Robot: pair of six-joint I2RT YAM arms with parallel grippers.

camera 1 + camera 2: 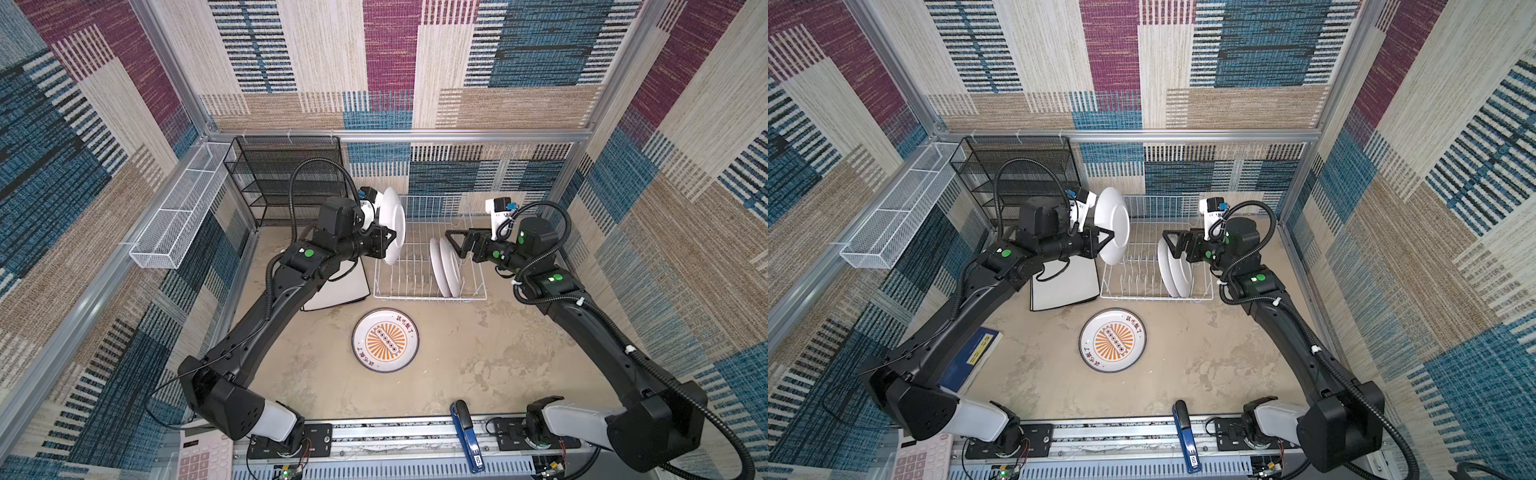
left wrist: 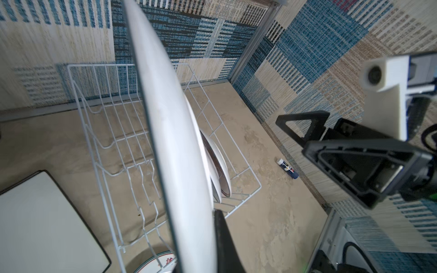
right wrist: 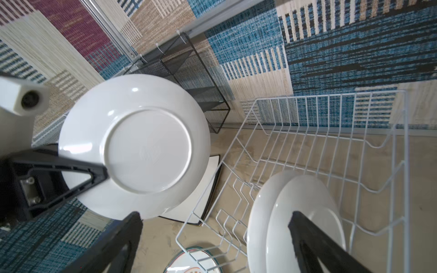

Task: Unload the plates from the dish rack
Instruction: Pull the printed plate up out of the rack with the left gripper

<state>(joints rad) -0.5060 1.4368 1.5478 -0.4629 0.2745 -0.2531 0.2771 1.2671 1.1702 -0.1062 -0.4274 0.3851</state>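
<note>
White glazed round plate [image 1: 395,212] pinched on edge by left gripper [image 1: 390,239], plain ringed back facing the right gripper [image 1: 454,244].
Right jaws spread wide, holding nothing; two smooth round plates [image 1: 445,268] stand upright just under them in the white wire dish rack [image 1: 415,297]. Sunburst plate [image 1: 385,340] lies flat on mottled tabletop [image 1: 478,353], well apart from both jaws.

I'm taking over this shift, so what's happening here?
The left gripper is shut on a round white plate, held on edge above the dish rack, at its left side. The right gripper hangs open close to two round plates standing in the rack. A printed plate and square plates lie on the table.
</note>
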